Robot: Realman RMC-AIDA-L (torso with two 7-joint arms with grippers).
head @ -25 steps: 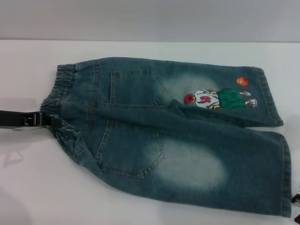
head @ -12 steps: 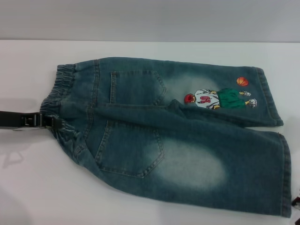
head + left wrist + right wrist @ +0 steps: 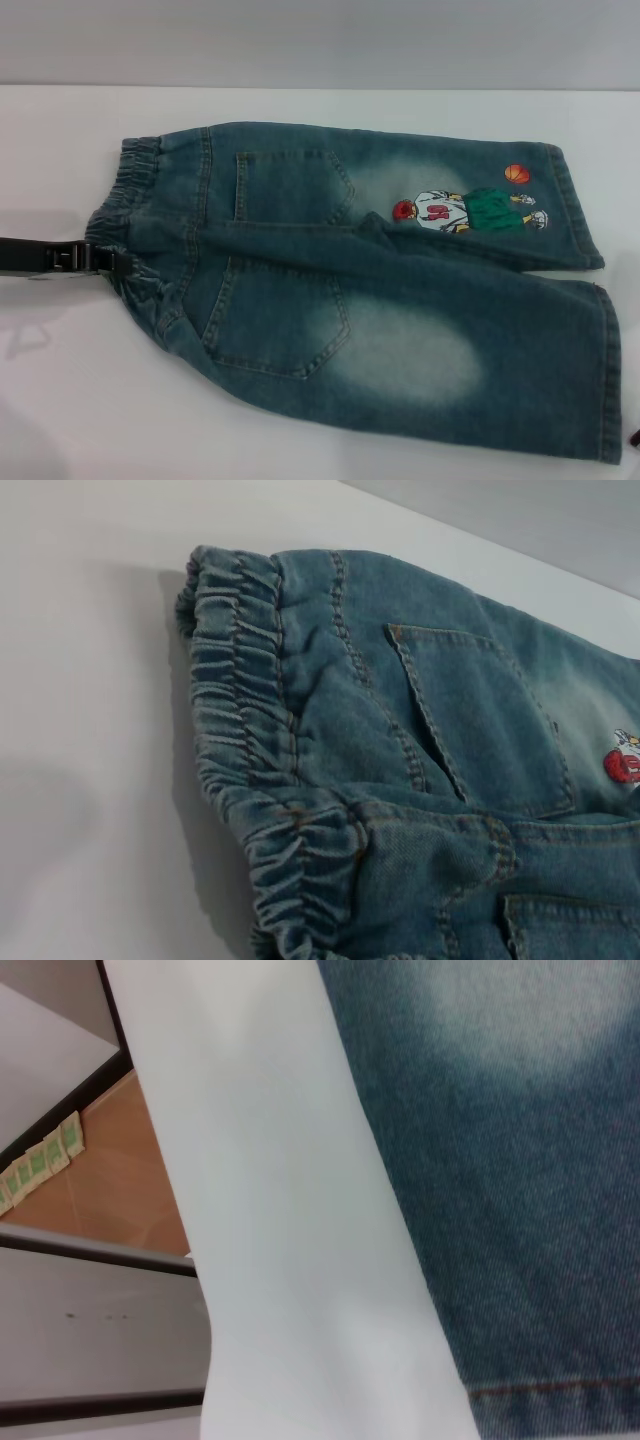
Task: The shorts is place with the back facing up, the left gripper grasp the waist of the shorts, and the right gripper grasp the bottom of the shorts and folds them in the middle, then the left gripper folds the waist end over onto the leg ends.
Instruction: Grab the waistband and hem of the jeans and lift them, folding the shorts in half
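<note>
The shorts (image 3: 370, 290) lie flat on the white table (image 3: 60, 400) with two patch pockets facing up. Their puckered waist (image 3: 125, 215) is at the left. The leg ends (image 3: 610, 370) are at the right, near the basketball player print (image 3: 470, 210). My left gripper (image 3: 112, 262) reaches in low from the left and touches the middle of the waist. The left wrist view shows the waist (image 3: 240, 740) close up. Only a dark sliver of my right gripper (image 3: 633, 438) shows at the lower right corner, just past the near leg's hem. The right wrist view shows that leg's denim (image 3: 500, 1160) and hem stitching (image 3: 560, 1390).
White table surface (image 3: 280, 1210) surrounds the shorts on all sides. In the right wrist view the table's edge runs close to the near leg, with brown floor (image 3: 120, 1190) beyond it. A grey wall stands behind the table's far edge.
The dark tip of my right gripper at the lower right corner has slipped further out of the head view. The left gripper and the shorts have not moved.
</note>
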